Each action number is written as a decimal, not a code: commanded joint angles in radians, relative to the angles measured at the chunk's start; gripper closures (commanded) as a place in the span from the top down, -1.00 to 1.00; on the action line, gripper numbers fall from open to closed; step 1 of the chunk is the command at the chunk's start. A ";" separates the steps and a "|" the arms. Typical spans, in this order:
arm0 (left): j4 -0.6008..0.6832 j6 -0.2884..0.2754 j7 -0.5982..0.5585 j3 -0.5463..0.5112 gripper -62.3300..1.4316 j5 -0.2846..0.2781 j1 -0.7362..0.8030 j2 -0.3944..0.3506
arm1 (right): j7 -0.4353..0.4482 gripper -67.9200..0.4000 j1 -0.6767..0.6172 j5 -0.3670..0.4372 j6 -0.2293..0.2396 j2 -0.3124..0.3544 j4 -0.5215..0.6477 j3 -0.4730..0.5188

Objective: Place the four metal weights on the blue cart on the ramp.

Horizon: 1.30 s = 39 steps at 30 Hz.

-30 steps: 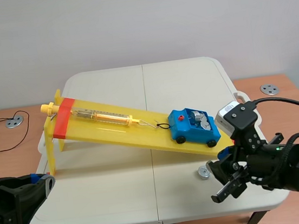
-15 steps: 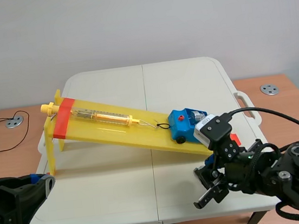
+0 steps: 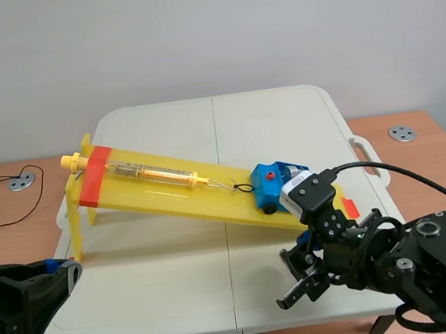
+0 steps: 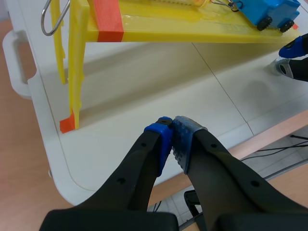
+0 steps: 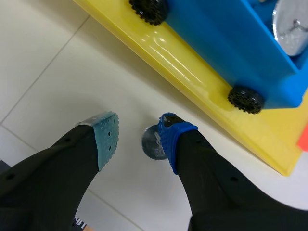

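Inside, the blue cart [image 5: 231, 53] holds silvery disc weights [image 5: 294, 26]. Only part of its load shows, so their number is unclear. A loose weight [image 5: 150, 143], small, round and grey metal, lies flat on the table [image 5: 57, 62] just beside the yellow ramp [image 5: 183, 72]. It sits between the spread, unclasped fingers of the right gripper [image 5: 138, 139], close against the blue pad. The scene camera has it hidden behind that arm. The left gripper [image 4: 174, 139] is clenched on nothing, facing the ramp's tall legs.
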 commanded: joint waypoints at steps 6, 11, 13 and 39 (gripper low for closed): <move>0.055 -0.025 -0.110 -0.001 -0.87 -0.077 -0.008 0.002 | 0.141 -0.34 0.081 0.022 -0.054 0.000 0.006 0.006; 0.055 -0.025 -0.111 -0.001 -0.87 -0.077 -0.008 0.002 | 0.142 -0.34 0.081 0.014 -0.060 0.000 0.001 0.006; 0.055 -0.025 -0.111 -0.001 -0.87 -0.077 -0.008 0.002 | 0.143 -0.34 0.081 0.014 -0.060 0.000 -0.006 0.006; 0.055 -0.025 -0.111 -0.001 -0.87 -0.077 -0.008 0.002 | 0.078 -0.97 0.081 -0.012 -0.082 0.008 -0.061 0.006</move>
